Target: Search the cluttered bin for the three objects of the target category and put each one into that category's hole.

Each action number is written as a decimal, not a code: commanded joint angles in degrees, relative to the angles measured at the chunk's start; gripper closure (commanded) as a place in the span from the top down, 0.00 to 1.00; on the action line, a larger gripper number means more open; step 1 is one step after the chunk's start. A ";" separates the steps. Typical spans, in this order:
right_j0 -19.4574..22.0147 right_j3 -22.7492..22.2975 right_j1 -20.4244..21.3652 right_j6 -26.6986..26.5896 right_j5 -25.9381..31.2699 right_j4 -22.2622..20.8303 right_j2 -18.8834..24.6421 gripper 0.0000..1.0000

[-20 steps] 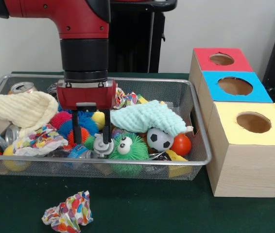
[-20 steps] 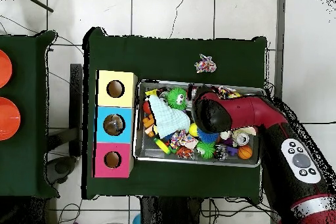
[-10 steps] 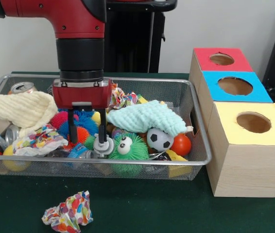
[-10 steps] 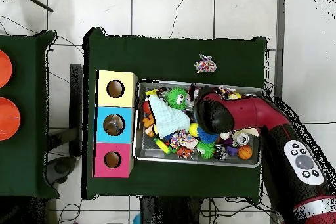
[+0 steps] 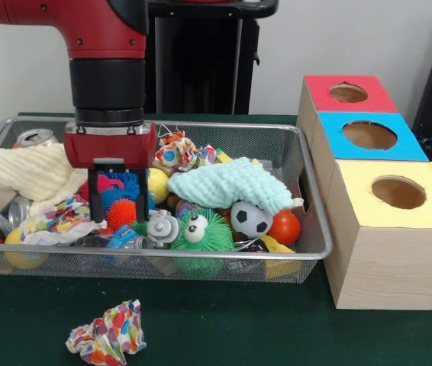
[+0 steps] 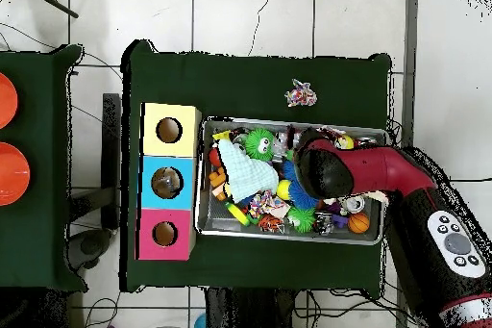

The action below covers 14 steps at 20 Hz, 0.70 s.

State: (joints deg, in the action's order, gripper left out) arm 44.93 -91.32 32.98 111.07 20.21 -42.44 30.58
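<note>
My gripper (image 5: 118, 217) hangs low inside the wire mesh bin (image 5: 307, 200), open, its two fingers straddling an orange spiky ball (image 5: 121, 211). Around it lie a pink spiky ball (image 5: 98, 185), a blue spiky ball (image 5: 130, 183), a yellow ball (image 5: 156, 184) and a crushed silver can (image 5: 161, 227). A green fuzzy toy with eyes (image 5: 201, 232), a soccer ball (image 5: 250, 219) and a red-orange ball (image 5: 285, 226) sit to the right. In the overhead view the arm (image 6: 332, 170) covers the gripper.
Three boxes with holes stand beside the bin: red (image 5: 347, 93), blue (image 5: 369, 135), yellow (image 5: 398, 192). A mint cloth (image 5: 227, 183) and a cream towel (image 5: 25, 169) drape over the clutter. Cans (image 5: 34, 138) lie at the left. Crumpled colourful paper (image 5: 108, 334) lies outside on the green table.
In the front view the gripper has slid left across the bin, from beside the green fuzzy toy to over the orange spiky ball. It stays open; the objects have not moved.
</note>
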 commanded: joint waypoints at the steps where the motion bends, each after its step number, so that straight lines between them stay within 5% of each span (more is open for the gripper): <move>1: -0.27 -1.87 -1.49 -7.45 4.91 -1.41 1.01 1.00; 14: -2.64 -0.82 -1.05 -6.26 4.93 -3.02 -1.20 1.00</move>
State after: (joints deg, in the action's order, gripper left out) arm 43.48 -91.32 32.98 111.07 20.21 -42.69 30.49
